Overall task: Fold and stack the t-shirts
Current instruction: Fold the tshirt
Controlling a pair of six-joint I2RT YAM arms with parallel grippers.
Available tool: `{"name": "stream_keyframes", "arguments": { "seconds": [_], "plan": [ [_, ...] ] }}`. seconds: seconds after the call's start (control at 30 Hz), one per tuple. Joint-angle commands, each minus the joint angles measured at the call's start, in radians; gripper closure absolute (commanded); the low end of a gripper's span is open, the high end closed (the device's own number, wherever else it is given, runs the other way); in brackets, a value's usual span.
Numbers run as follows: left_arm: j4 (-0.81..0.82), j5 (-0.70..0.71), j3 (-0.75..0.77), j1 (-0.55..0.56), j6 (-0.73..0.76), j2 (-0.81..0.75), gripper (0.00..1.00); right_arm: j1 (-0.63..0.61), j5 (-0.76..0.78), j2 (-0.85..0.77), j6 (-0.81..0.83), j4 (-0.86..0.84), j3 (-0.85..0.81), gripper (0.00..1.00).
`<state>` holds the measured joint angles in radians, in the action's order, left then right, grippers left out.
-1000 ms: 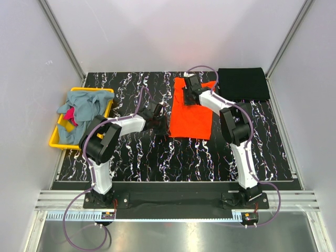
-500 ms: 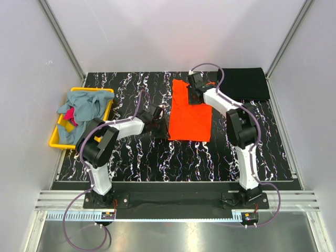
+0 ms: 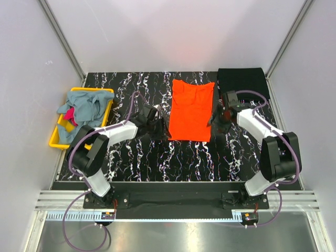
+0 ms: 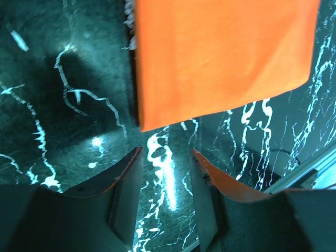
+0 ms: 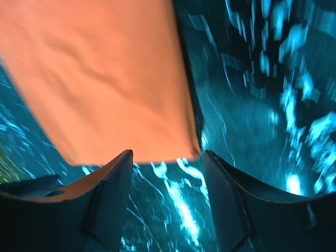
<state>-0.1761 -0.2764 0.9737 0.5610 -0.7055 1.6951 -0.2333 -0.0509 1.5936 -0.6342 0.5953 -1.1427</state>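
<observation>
1. The orange t-shirt (image 3: 191, 110) lies folded into a flat rectangle in the middle of the worktop (image 3: 157, 157). Its long edges run away from the arm bases.
2. The left hand (image 3: 156, 124) sits low just beside the shirt's left edge, by the near-left corner. Its fingers (image 4: 126, 194) stand apart with only marbled worktop between them, and the corner lies just beyond the tips.
3. The right hand (image 3: 217, 118) sits just beside the shirt's right edge. Its fingers (image 5: 113, 194) are likewise spread and grip nothing, with the shirt's near corner just ahead of the gap.
4. The black t-shirt (image 3: 242, 84) lies flat at the far right corner, with a narrow strip of bare worktop between it and the orange one.
5. The yellow bin (image 3: 54, 137) at the left edge holds crumpled grey-blue t-shirts (image 3: 86, 104) and a bit of magenta cloth (image 3: 71, 116).
6. Open room — a broad band of bare worktop runs between the orange shirt's near edge and the arm bases, and another between the left hand and the bin.
</observation>
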Motion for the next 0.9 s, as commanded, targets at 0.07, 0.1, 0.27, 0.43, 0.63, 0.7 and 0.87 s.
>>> {"name": "stream_keyframes", "arguments": {
  "seconds": [0.07,0.1,0.27,0.43,0.63,0.7,0.87],
  "plan": [
    [0.079,-0.047,-0.024,-0.021,-0.017,0.006,0.55,-0.014,-0.073,-0.040,-0.171,-0.120,0.113,0.37],
    [0.081,-0.046,-0.023,-0.021,-0.018,0.012,0.55,-0.017,-0.073,-0.037,-0.194,-0.127,0.130,0.37],
    [0.112,-0.052,-0.030,-0.023,-0.035,0.044,0.55,-0.015,-0.081,-0.060,-0.246,-0.216,0.224,0.39],
    [0.132,-0.049,-0.043,-0.024,-0.051,0.058,0.55,-0.015,-0.052,-0.077,-0.242,-0.261,0.297,0.44],
    [0.133,-0.043,-0.049,-0.021,-0.057,0.054,0.56,-0.015,-0.066,-0.026,-0.223,-0.313,0.334,0.58],
    [0.133,-0.041,-0.050,-0.021,-0.061,0.049,0.57,-0.015,-0.067,-0.017,-0.220,-0.325,0.348,0.69],
    [0.132,-0.034,-0.055,-0.016,-0.063,0.037,0.59,-0.015,-0.034,-0.027,-0.199,-0.324,0.366,0.95]
  ]
}}
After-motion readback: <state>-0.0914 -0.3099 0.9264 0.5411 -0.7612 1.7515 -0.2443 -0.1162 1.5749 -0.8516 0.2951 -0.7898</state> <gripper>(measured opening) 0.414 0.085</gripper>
